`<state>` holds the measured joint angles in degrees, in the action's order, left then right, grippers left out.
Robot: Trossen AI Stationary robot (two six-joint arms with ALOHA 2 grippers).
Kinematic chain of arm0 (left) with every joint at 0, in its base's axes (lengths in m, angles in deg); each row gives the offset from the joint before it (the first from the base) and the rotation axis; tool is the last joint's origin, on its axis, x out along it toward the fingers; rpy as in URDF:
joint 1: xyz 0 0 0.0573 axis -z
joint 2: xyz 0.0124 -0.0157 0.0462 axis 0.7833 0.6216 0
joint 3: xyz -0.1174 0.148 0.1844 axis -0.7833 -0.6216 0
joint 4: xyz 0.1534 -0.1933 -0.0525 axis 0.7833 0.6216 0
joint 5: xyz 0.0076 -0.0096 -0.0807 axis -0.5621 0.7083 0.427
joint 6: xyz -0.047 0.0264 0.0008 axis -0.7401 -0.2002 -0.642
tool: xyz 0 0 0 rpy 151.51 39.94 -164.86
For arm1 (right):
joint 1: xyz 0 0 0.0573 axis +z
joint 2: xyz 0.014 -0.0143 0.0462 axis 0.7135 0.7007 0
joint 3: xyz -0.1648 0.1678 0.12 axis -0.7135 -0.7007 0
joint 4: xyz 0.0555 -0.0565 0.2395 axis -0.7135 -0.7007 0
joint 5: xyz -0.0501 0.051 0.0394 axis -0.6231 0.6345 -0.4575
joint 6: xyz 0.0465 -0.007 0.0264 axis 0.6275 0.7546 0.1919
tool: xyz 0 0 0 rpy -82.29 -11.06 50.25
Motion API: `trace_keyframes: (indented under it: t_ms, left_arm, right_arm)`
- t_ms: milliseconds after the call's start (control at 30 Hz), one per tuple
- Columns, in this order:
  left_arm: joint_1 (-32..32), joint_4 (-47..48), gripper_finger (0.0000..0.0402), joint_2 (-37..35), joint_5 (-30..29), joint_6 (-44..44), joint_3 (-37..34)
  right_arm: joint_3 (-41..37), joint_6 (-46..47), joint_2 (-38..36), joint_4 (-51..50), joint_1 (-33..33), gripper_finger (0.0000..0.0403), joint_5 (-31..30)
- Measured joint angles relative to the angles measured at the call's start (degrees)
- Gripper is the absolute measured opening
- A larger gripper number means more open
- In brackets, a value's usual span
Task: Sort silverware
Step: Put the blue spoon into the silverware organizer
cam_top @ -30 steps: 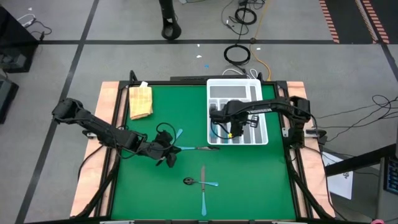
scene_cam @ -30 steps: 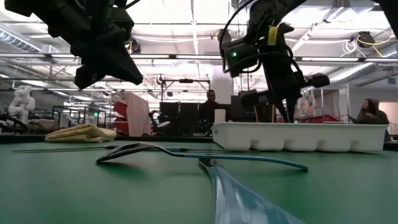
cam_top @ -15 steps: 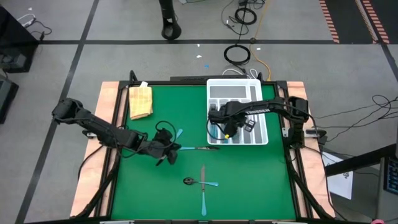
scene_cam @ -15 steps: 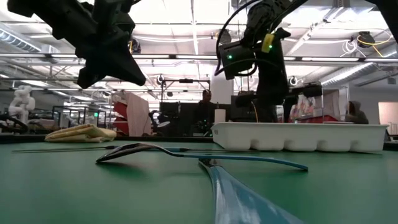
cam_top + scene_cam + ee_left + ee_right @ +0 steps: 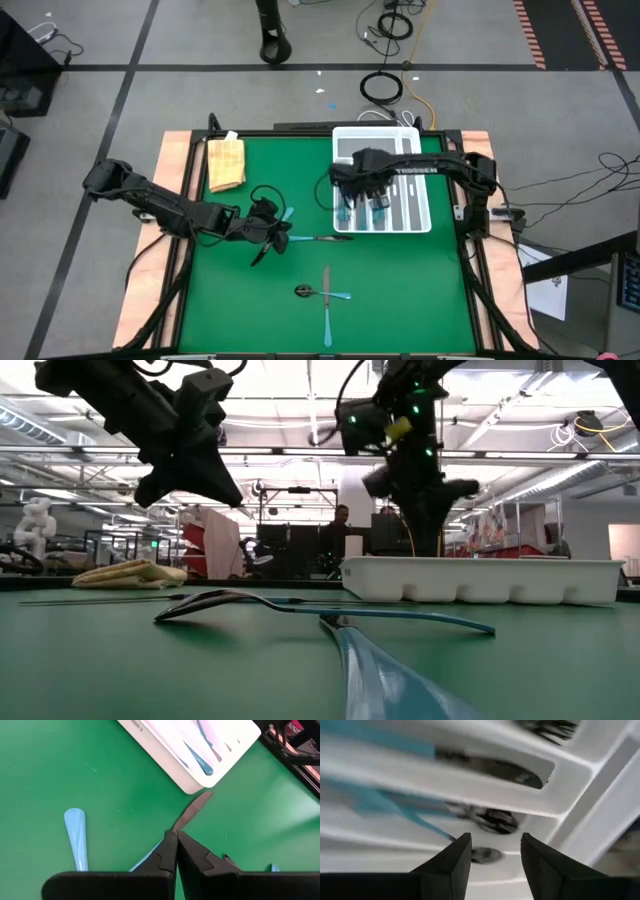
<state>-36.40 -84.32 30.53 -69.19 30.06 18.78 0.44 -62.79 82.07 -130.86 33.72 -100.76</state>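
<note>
The white tray (image 5: pixel 385 131) stands at the far right of the green table. My right gripper (image 5: pixel 495 837) hangs open over the tray's left compartments (image 5: pixel 362 195), above spoons (image 5: pixel 492 820) lying in them. My left gripper (image 5: pixel 175 834) is shut and raised above the table (image 5: pixel 235 495). It points at a knife (image 5: pixel 322 238) that lies flat on the mat just left of the tray. A loose blue handle (image 5: pixel 75 835) lies beside it. A spoon (image 5: pixel 305 291) and another blue-handled piece (image 5: pixel 327 318) lie near the front edge.
A folded yellow cloth (image 5: pixel 226 163) lies at the far left corner. The tray's near wall (image 5: pixel 480 580) rises from the table on the right. In the low view the spoon (image 5: pixel 220 603) and a blue handle (image 5: pixel 390 680) lie close by. People sit in the room behind.
My right gripper has gone over the tray toward its left side and a little toward the far edge. It has turned and opened. My left gripper has shifted slightly toward the far edge, staying shut and raised. The silverware on the mat has not moved.
</note>
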Motion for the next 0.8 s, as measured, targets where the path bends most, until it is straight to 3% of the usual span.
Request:
trace_keyframes:
  t_ms: [167,267,500,800]
  left_arm:
    - [-0.5,0.0,0.0015,0.0,0.8,-0.1,0.0]
    - [-0.5,0.1,0.0015,0.0,2.7,-0.1,0.0]
    - [-0.4,0.1,0.0015,0.0,3.5,1.5,0.0]
    - [-0.5,0.1,0.0015,0.0,3.3,4.5,0.0]
  right_arm:
    - [0.8,26.8,-4.2,-1.6,-4.2,0.0148,11.9]
    - [-2.8,35.8,-8.5,-3.1,-5.7,0.0134,17.2]
    - [-16.4,45.9,-17.8,4.6,-6.8,0.0075,25.1]
    - [-26.2,47.8,-20.5,15.9,-9.7,0.0005,24.4]
